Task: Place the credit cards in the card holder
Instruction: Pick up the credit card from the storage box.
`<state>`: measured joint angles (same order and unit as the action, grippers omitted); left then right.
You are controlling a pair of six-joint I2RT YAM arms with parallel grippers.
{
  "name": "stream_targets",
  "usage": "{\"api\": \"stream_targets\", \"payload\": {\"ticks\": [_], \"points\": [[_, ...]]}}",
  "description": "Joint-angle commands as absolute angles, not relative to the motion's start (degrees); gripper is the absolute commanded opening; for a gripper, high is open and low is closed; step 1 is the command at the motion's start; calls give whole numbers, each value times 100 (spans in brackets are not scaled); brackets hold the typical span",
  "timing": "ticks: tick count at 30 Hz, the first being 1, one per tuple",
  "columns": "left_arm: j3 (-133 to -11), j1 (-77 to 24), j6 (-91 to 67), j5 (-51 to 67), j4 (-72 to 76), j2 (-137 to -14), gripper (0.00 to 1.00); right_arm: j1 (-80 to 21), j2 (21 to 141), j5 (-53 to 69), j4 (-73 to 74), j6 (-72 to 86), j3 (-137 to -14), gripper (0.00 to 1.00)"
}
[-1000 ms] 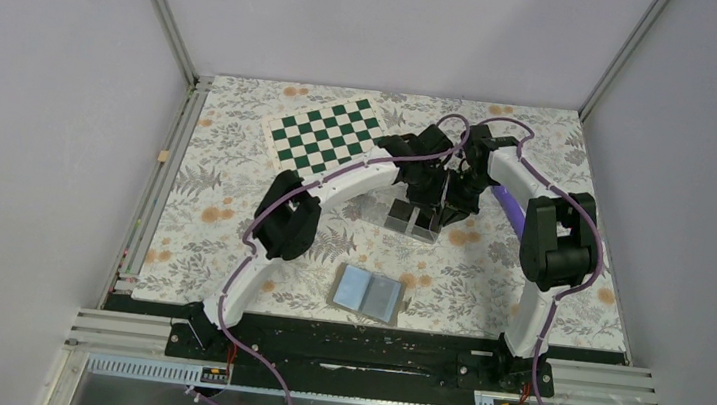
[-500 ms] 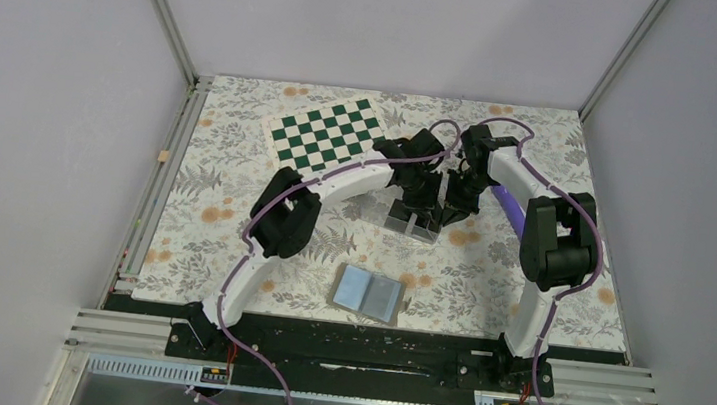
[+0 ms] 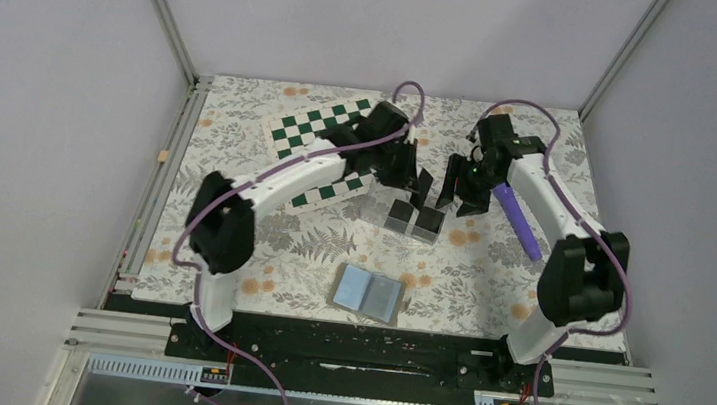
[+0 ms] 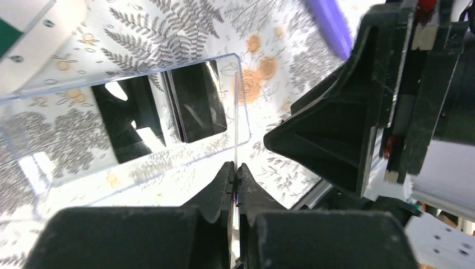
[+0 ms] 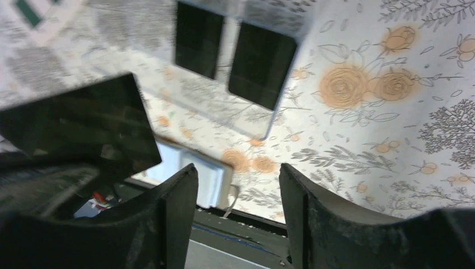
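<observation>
Clear acrylic made the count easy: the card holder (image 3: 377,207) stood mid-table, and two black cards (image 5: 261,64) sat inside it side by side, so that much of the job looked done. A third card (image 5: 78,126) was not yet in. The left gripper (image 4: 235,169) had its fingers pressed together on what appeared to be that card, seen edge-on in its own camera and held close over the holder. The right gripper (image 5: 236,172) hung just beside it with its jaws apart and nothing between them. The taupe wallet (image 3: 370,292) lay open nearer the arm bases, its blue inside showing no card that I could make out. By my reckoning, what remained was lowering the held card into the holder; whether others awaited, the views did not tell.
</observation>
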<state>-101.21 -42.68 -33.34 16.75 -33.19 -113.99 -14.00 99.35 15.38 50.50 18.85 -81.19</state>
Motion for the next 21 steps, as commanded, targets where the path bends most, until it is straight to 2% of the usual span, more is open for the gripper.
{"api": "stream_targets", "payload": {"ticks": [1,6,12,15,21], "points": [[-9232,-3960,-3568,1813,-2306,-9975,0,-1434,8966,2227,5119,1695,-8060,65],[-7614,-3584,-4197,2614,-1129,-8749,0,-1435,8204,3563,4571,1853,-7550,70],[-5768,-3279,-5550,4167,961,-7810,0,-1572,7764,5394,2847,3017,-6510,63],[-5285,-3235,-6045,4626,1598,-7565,0,-1919,7730,5879,1958,3632,-6177,60],[-4838,-3217,-6187,4588,1802,-7151,0,-2224,7726,6203,-615,5314,-5462,51]]}}
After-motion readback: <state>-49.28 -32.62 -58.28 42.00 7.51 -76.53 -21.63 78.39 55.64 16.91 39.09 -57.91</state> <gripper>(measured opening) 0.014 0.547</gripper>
